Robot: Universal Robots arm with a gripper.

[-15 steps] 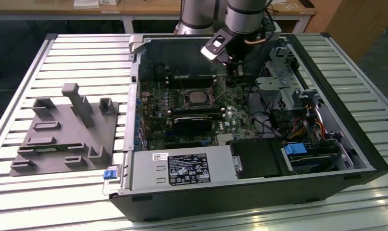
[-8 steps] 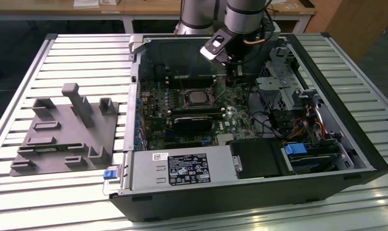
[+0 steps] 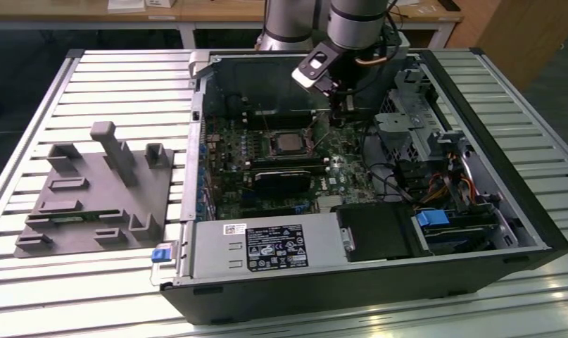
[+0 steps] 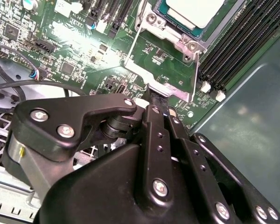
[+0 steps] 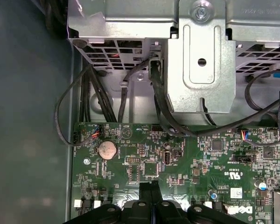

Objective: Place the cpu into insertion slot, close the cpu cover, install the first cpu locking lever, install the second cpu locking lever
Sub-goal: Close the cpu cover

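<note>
One cpu (image 4: 196, 9) lay flat on the motherboard (image 4: 84, 42); beside it one cpu cover (image 4: 182, 91) tilted upward, free edge touching the closed gripper (image 4: 158, 105).

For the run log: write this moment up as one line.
chip: lying in socket | cover: swung open, not over chip | gripper: shut, tips at cover's edge

We see the gripper (image 4: 159, 103) with its black fingers pressed together on the near edge of the cpu cover (image 4: 173, 88); the cover is lifted off the socket, and the green motherboard (image 4: 74, 46) shows through its cut-out; taking the fingers' direction as twelve o'clock, the cpu (image 4: 196, 9) sits at one o'clock; the black memory slots (image 4: 233, 51) lie at two o'clock.
</note>
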